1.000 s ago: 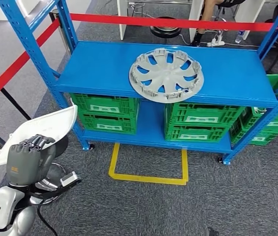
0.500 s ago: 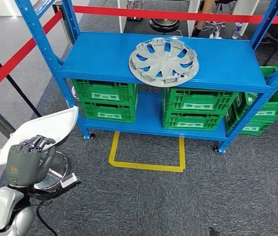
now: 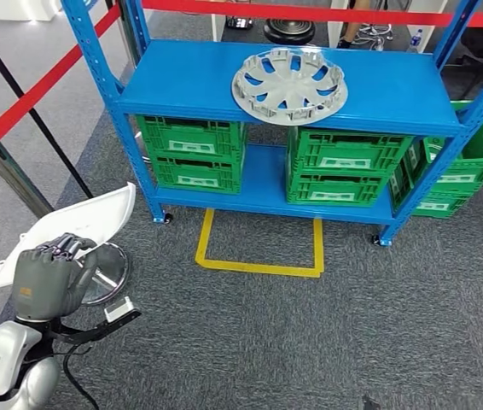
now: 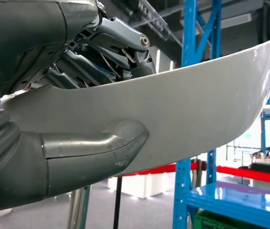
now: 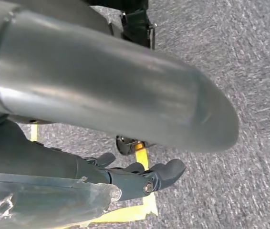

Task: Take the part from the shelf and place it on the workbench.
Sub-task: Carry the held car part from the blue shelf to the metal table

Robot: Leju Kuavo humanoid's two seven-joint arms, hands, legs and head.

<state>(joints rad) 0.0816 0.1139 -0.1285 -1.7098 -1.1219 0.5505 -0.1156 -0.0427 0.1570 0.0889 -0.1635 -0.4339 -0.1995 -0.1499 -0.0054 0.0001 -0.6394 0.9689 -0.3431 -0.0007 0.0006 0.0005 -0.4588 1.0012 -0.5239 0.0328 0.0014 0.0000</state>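
A white curved panel part (image 3: 78, 224) sits in my left hand (image 3: 49, 282) at the lower left of the head view, held low over the carpet and away from the blue shelf (image 3: 194, 81). In the left wrist view the part (image 4: 198, 109) lies between the thumb (image 4: 101, 148) below it and the dark fingers (image 4: 119, 38) above it. My right hand (image 5: 137, 179) hangs over the grey carpet with its fingers apart and nothing in them. A grey hubcap (image 3: 289, 84) lies on the shelf's top board.
Green crates (image 3: 190, 154) (image 3: 342, 166) fill the shelf's lower level, with more at the right (image 3: 464, 171). A yellow tape square (image 3: 258, 266) marks the carpet before the shelf. A stanchion pole (image 3: 7, 171) with a round metal base (image 3: 107, 272) and red barrier tape (image 3: 45, 81) stand at my left.
The whole view has shifted: the shelf now sits higher and farther off, so the camera moved. My left hand keeps the white part in the same hold.
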